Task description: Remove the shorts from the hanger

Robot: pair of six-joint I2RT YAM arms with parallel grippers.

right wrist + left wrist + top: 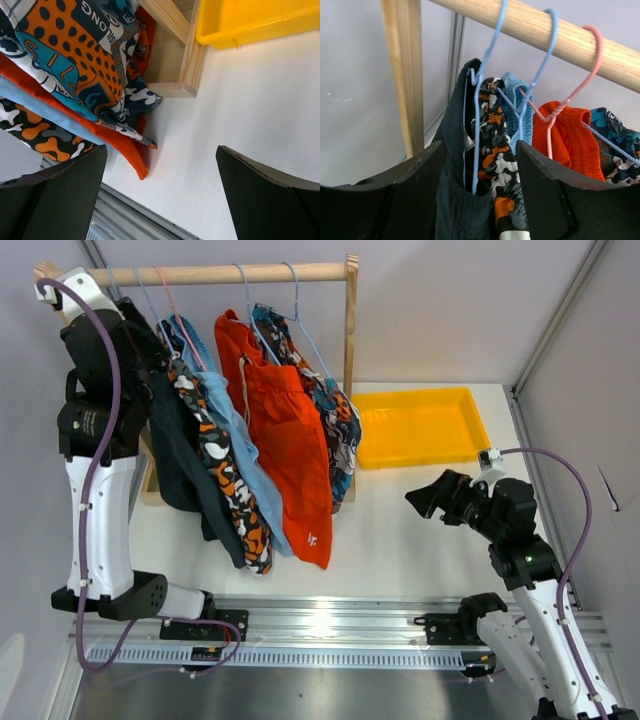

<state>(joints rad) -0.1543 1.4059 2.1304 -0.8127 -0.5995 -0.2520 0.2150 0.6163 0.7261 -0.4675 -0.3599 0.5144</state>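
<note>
Five pairs of shorts hang on wire hangers from a wooden rod (250,273): dark navy shorts (180,470), camouflage shorts (235,500), light blue shorts (225,405), red-orange shorts (290,440) and patterned shorts (340,440). My left gripper (480,150) is up at the rod's left end. Its jaws stand apart on either side of the navy waistband (455,200), the camouflage waistband (497,165) and a blue hanger wire (477,125). My right gripper (161,150) is open low over the table, to the right of the hanging hems (125,150), holding nothing.
A yellow tray (415,393) sits at the back right, beside the rack's right post (350,330). The rack's wooden base (187,65) rests on the white table. The left post (402,75) stands close beside my left fingers. A metal rail (330,625) runs along the near edge.
</note>
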